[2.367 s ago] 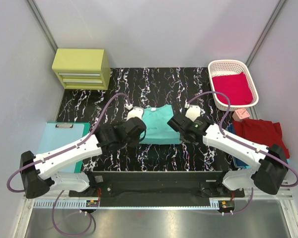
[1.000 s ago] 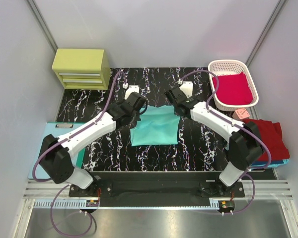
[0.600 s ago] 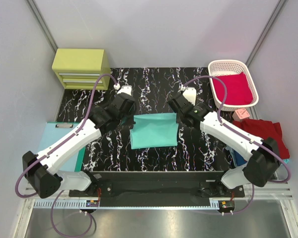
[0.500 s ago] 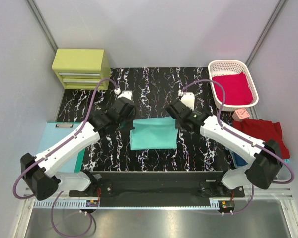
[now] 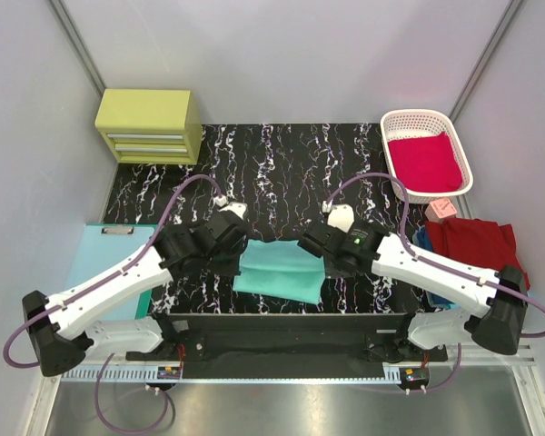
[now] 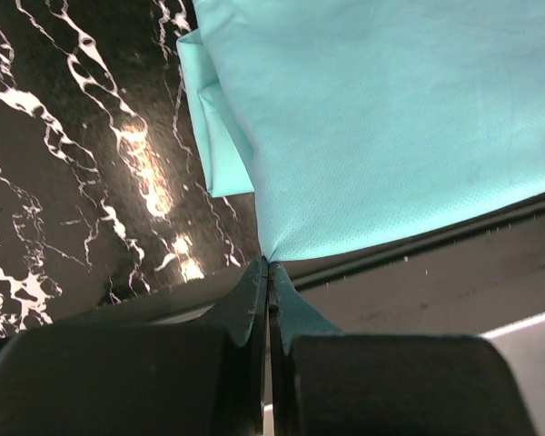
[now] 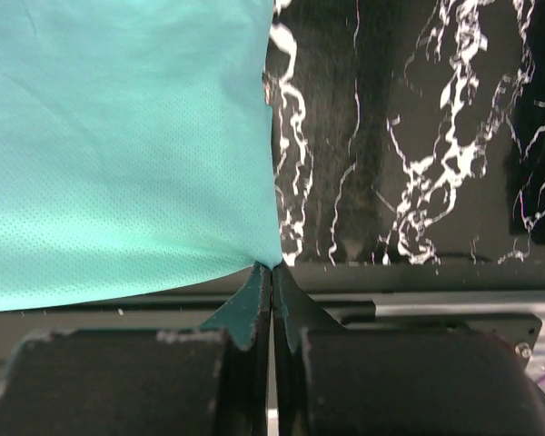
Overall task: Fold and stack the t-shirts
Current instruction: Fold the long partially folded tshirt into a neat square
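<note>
Mint-teal t-shirt (image 5: 280, 270) lies folded, well apart from the white lattice basket (image 5: 424, 113), to its near-left. Left gripper (image 6: 268, 264) is clenched on the shirt corner farther from the basket; right gripper (image 7: 272, 267) on the nearer corner.

A lab test cell: plain white walls (image 5: 282, 54), aluminium rail (image 5: 291, 374), black marbled table (image 5: 282, 154).

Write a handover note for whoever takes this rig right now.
Left gripper: shut on a near corner of the mint-teal t-shirt.
Right gripper: shut on the other near corner.
That shirt is partly folded, at the near edge of the table.
Crimson t-shirt lies in the basket; dark red t-shirt lies loose at right.
Nothing stacked yet.
To do: finish this fold, fold the others, stack.
</note>
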Controlling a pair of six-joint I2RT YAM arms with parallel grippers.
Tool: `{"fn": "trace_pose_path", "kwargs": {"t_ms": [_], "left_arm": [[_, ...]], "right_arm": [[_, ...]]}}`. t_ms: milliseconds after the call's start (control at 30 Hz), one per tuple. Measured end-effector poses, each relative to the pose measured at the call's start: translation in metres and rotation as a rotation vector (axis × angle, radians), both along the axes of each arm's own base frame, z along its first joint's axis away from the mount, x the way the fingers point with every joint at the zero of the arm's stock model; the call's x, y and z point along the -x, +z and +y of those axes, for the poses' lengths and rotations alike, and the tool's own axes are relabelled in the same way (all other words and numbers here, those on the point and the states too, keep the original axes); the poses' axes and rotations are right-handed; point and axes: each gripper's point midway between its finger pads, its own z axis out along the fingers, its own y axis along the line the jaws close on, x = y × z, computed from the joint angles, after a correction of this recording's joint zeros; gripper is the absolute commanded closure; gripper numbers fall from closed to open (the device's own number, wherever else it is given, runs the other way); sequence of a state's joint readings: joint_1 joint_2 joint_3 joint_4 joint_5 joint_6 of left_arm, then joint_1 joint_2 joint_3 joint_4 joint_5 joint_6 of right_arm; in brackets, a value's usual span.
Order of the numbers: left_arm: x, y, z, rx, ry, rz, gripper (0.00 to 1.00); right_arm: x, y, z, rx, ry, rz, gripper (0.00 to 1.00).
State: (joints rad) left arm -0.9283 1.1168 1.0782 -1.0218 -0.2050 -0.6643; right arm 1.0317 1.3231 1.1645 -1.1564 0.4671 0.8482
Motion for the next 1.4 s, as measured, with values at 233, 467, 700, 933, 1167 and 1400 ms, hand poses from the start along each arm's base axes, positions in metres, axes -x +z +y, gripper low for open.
{"fn": "trace_pose_path", "kwargs": {"t_ms": [233, 467, 700, 933, 1167, 1400], "left_arm": [[0.015, -0.009, 0.006, -0.007, -0.017, 0.030, 1.00], [0.015, -0.016, 0.010, -0.034, -0.006, 0.040, 0.91], [0.004, -0.020, 0.014, -0.088, 0.016, 0.002, 0.19], [-0.012, -0.003, 0.014, -0.072, 0.044, -0.092, 0.15], [-0.041, -0.005, -0.015, -0.098, 0.038, -0.108, 0.19], [-0.073, -0.039, -0.031, -0.148, 0.057, -0.061, 0.21]], "right_arm": [[0.016, -0.010, -0.010, 0.023, 0.002, 0.045, 1.00], [0.015, -0.014, -0.005, 0.017, -0.001, 0.053, 0.94], [0.009, -0.013, 0.000, 0.031, 0.003, 0.038, 0.35], [0.000, -0.002, -0.001, 0.012, 0.002, -0.026, 0.27], [-0.020, -0.005, 0.023, 0.000, 0.018, -0.055, 0.28], [-0.063, -0.033, 0.039, -0.027, -0.017, -0.011, 0.30]]}}
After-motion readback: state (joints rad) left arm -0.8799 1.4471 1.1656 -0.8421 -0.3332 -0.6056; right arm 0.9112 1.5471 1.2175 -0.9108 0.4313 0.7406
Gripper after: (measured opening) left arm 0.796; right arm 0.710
